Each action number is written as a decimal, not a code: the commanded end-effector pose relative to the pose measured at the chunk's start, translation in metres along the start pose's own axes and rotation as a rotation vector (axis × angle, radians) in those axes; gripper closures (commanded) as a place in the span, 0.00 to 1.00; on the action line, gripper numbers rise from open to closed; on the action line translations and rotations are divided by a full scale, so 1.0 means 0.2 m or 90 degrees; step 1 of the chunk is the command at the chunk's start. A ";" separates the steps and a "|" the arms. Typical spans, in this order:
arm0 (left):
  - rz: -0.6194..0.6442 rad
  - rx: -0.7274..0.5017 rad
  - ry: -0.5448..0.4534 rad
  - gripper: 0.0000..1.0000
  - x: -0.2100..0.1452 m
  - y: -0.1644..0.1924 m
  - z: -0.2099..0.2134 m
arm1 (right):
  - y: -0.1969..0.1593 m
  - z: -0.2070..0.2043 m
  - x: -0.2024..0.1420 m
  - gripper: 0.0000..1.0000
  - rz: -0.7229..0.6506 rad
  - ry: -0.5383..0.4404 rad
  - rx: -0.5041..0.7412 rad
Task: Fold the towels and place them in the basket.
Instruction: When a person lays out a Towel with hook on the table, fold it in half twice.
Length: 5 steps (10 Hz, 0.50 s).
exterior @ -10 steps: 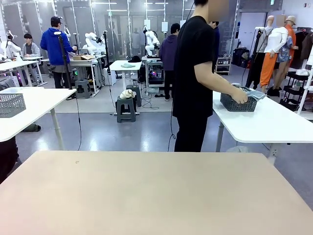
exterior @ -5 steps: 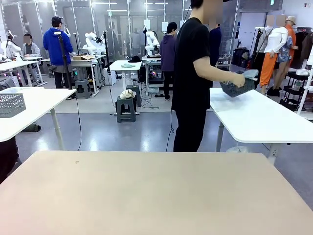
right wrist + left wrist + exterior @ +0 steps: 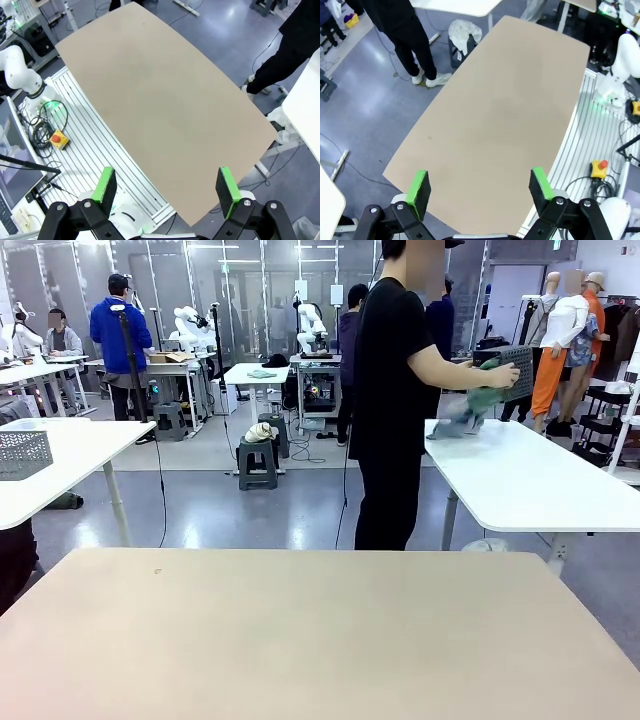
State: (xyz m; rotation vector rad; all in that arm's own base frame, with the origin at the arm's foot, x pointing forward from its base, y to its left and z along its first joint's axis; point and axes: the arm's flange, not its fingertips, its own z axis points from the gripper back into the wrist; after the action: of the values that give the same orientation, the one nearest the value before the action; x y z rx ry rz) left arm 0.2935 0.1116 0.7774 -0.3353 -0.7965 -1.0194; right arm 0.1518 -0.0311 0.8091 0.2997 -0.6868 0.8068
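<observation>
Behind the table's far side a person in black stands turned to a white side table (image 3: 530, 480). The person's hands hold the dark basket (image 3: 508, 368) lifted and tipped over, and green and grey-blue towels (image 3: 470, 410) spill from it toward that side table. My left gripper (image 3: 479, 187) hangs high above the beige table (image 3: 500, 120), open with nothing between its green pads. High over the same table (image 3: 160, 100), my right gripper (image 3: 167, 187) also stands open and holds nothing.
The beige table top (image 3: 300, 630) lies bare in front of me. A pale grey mesh basket (image 3: 22, 453) sits on a white table at the left. Stools, cables and other people stand farther back on the floor.
The person lifted the dark basket off the white side table and tipped it over, so towels now fall out of it. Both grippers have moved slightly.
</observation>
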 end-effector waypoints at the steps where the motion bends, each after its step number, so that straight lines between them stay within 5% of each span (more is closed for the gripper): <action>1: 0.016 0.011 0.034 0.00 0.01 -0.01 0.04 | -0.01 0.01 0.01 0.00 -0.007 0.010 0.012; 5: 0.000 0.000 0.000 0.00 0.00 0.00 0.00 | 0.00 0.00 0.00 0.00 0.000 0.000 0.000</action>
State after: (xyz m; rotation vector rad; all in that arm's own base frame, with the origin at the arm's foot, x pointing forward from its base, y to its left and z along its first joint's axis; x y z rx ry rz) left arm 0.2929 0.1143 0.7778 -0.3266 -0.7931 -1.0099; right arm 0.1525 -0.0320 0.8089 0.2958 -0.6792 0.7959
